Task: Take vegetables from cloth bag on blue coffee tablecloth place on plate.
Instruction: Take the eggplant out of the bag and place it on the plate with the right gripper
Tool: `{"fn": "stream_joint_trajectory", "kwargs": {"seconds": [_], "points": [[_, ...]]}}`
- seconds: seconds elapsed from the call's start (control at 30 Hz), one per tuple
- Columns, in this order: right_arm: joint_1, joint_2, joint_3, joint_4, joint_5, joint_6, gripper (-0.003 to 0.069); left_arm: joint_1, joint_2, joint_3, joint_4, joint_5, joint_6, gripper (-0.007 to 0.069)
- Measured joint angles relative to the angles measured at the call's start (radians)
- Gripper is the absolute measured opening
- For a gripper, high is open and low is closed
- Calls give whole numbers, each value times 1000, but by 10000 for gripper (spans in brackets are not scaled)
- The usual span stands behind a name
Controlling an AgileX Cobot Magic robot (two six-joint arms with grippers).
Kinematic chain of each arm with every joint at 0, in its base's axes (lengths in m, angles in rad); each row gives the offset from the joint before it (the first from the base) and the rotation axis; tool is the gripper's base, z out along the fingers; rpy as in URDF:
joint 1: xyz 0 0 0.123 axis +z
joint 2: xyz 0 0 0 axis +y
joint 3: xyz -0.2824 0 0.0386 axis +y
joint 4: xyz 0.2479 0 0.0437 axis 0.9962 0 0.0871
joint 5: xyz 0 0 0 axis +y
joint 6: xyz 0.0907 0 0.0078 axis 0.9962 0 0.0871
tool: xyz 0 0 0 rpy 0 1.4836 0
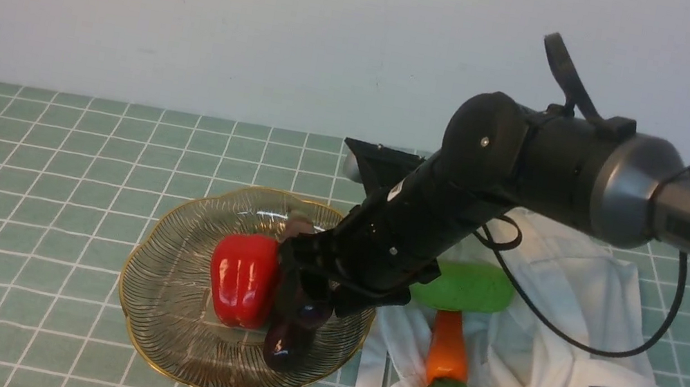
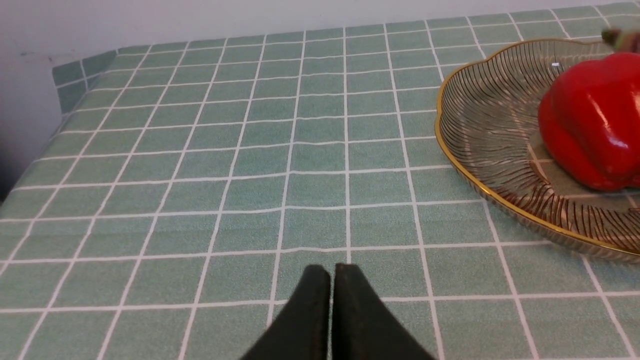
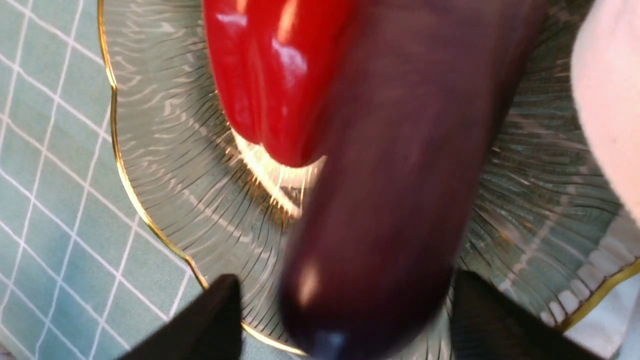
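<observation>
My right gripper [image 1: 298,305] hangs over the glass plate [image 1: 158,302] with its jaws open. A dark purple eggplant [image 1: 288,345] lies between the fingers, and a narrow gap shows on each side in the right wrist view. There the eggplant [image 3: 395,175] fills the space between the fingertips of the right gripper [image 3: 347,277]. A green cucumber [image 1: 466,287] and an orange carrot [image 1: 449,347] lie on the white cloth bag [image 1: 561,328] to the plate's right. My left gripper [image 2: 331,272] is shut and empty above the tablecloth [image 2: 250,150], left of the plate [image 2: 480,140].
A shiny red bell pepper [image 1: 243,278] stands in the plate right beside the eggplant; the wrist views also catch this pepper [image 2: 595,120] [image 3: 270,75]. The bag's fabric touches the plate's right rim. A black cable [image 1: 573,340] loops over the bag.
</observation>
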Motion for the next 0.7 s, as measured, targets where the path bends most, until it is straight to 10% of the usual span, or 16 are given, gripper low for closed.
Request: {"fn": "stream_joint_trajectory", "kwargs": {"seconds": [0.37,0.7], "points": [[0,0,-219,-40,249,-8,689,0,0,0,0,0,0,-5],[0,-127,-398,-113,287,4,472,0,0,0,0,0,0,-5]]}}
